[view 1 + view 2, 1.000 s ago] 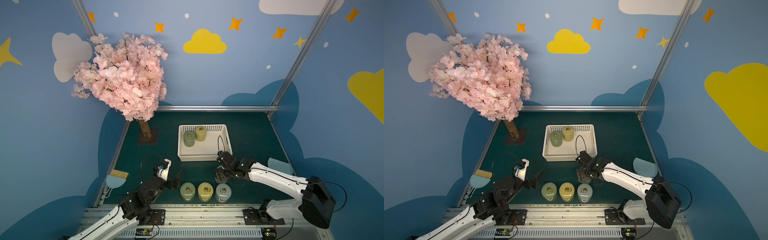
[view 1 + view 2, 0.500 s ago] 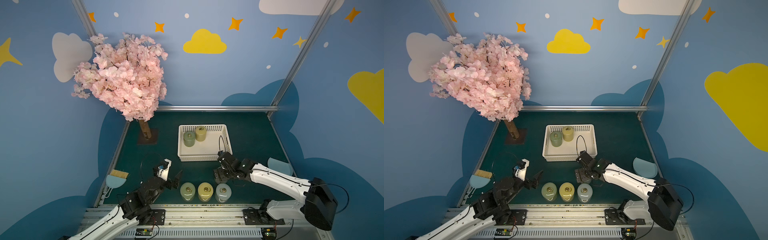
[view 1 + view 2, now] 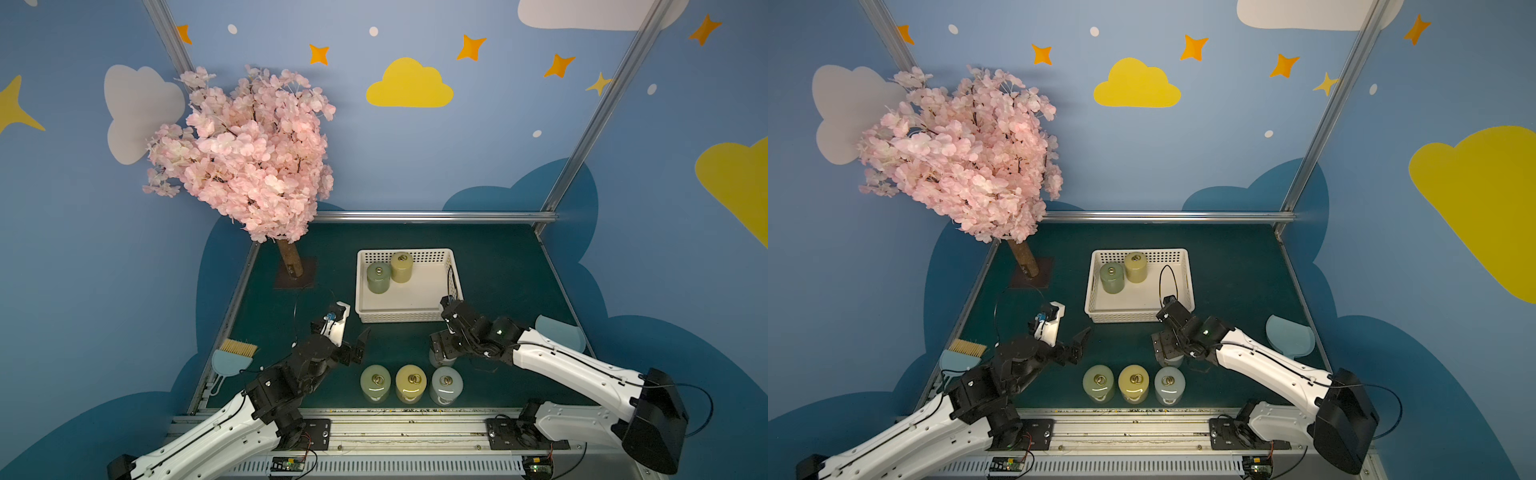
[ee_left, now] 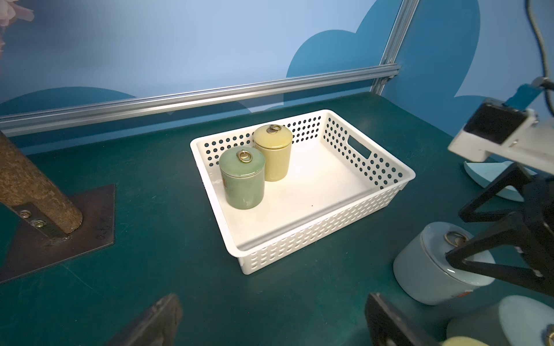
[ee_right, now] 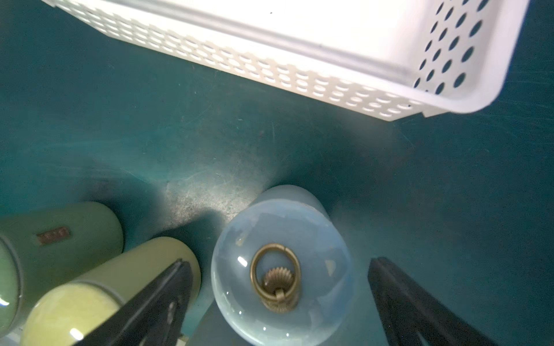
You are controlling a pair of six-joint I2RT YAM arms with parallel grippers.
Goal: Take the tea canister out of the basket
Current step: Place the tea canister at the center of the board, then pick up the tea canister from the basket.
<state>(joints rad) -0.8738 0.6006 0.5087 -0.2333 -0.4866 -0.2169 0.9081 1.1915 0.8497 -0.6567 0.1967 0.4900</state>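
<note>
1. Right gripper (image 5: 278, 262) has spread its jaws wider since a second ago. It is now released, fingers (image 5: 162, 299) on either side of the blue canister (image 5: 278, 227) with gaps on both sides, no contact.
2. Front row of three canisters (image 3: 410, 382) is nearest the front edge, all upright: pale green, yellow, pale blue.
3. Blue canister stands upright on the table (image 3: 498, 282) just behind that row, outside the basket (image 3: 405, 318).
4. Left gripper (image 4: 271, 298) is spread wide, holding nothing, left of the row.
5. Farther back, the basket holds a green canister (image 3: 378, 278) and a yellow canister (image 3: 401, 267), upright, side by side in the far left corner.
6. Pink tree (image 3: 249, 158) is at far left.
</note>
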